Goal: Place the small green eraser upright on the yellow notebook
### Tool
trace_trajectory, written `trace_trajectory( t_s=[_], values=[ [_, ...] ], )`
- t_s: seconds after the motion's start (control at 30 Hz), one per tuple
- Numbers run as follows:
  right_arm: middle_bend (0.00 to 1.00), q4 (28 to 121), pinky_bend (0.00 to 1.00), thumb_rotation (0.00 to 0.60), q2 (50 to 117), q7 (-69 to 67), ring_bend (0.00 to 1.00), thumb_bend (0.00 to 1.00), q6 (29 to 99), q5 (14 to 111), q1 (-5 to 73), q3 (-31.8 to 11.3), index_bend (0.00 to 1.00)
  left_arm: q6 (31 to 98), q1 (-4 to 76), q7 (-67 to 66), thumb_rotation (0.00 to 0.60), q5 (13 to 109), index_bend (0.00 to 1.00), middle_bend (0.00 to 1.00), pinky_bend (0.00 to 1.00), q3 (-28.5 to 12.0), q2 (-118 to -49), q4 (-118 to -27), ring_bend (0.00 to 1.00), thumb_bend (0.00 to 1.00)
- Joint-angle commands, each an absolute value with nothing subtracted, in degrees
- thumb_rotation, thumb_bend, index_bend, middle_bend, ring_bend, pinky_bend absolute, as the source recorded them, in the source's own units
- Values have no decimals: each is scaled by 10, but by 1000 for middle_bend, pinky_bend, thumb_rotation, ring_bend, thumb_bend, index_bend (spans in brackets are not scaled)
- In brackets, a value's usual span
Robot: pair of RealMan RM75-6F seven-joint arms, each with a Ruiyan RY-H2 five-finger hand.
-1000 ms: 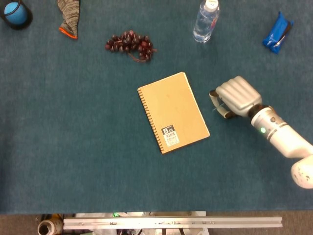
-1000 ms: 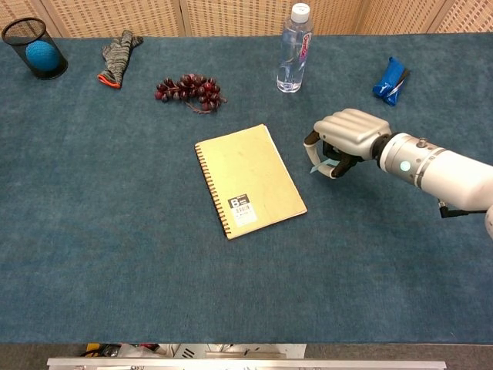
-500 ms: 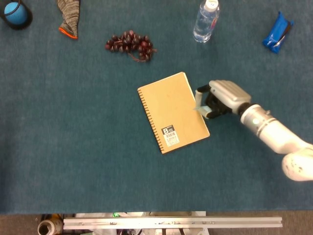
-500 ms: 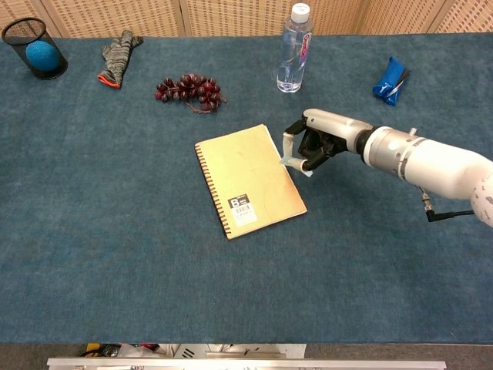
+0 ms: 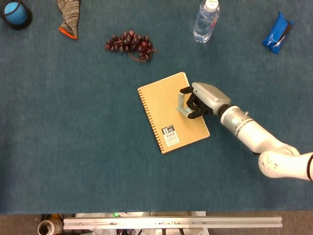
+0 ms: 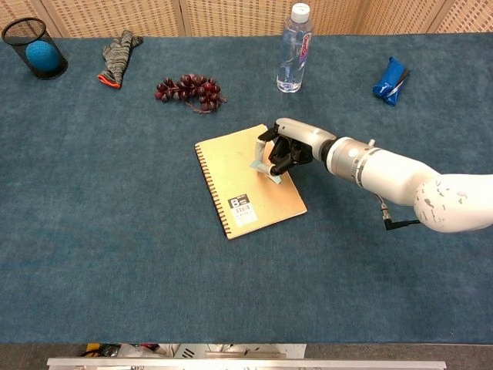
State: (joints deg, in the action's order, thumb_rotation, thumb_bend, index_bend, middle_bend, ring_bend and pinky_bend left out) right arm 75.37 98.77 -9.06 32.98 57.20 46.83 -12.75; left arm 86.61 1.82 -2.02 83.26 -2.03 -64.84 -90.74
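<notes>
Right hand [image 5: 203, 99] holds eraser [image 5: 182, 108] over "B"-labelled notebook [image 5: 166, 105].

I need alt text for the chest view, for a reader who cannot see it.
The robot's right hand holds a small green eraser over the right part of a yellow notebook on a blue table. Along the far edge are grapes, a water bottle, a glove and a blue packet.

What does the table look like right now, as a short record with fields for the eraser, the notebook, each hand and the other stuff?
eraser: small green eraser, pinched by the right hand, over the notebook
notebook: yellow notebook, flat, closed, mid-table
contact: cannot tell if the eraser touches the cover
left hand: not in view
far edge: water bottle, grapes, blue pack, striped cloth, mesh cup with blue ball
</notes>
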Motion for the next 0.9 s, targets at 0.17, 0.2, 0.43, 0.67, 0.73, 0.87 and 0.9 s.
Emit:
trace_trajectory(
  t_s=[0.17,0.2,0.43,0.67,0.73,0.87,0.9],
  values=[
    [1000,747,1000,600,1005,-63,1000,404,338,544,487,-133,633,865,19,-14,600,835,200,248,193,-20,-648,-904,200,313],
    [1000,747,1000,600,1008,-59,1000,403,338,538,490,-134,633,864,19,-13,600,835,200,248,193,-20,-648,-904,200,313],
    [1000,746,1000,600,1016,-22,1000,400,345,504,507,-131,599,861,19,-9,600,835,200,248,193,-20,-644,-903,200,313],
    [1000,751,1000,600,1019,14,1000,401,356,474,518,-121,549,858,19,-4,600,832,200,248,193,-20,-643,-901,200,313],
    [1000,752,1000,600,1020,23,1000,402,360,467,520,-117,525,859,19,-4,600,834,200,248,193,-20,-644,-901,200,313],
    [1000,757,1000,600,1018,33,1000,404,363,458,522,-114,472,859,19,-4,600,836,200,248,193,-20,-643,-902,200,313],
    [1000,758,1000,600,1017,34,1000,404,363,457,523,-114,457,859,19,-4,600,836,200,248,193,-20,-643,-902,200,313]
  ],
)
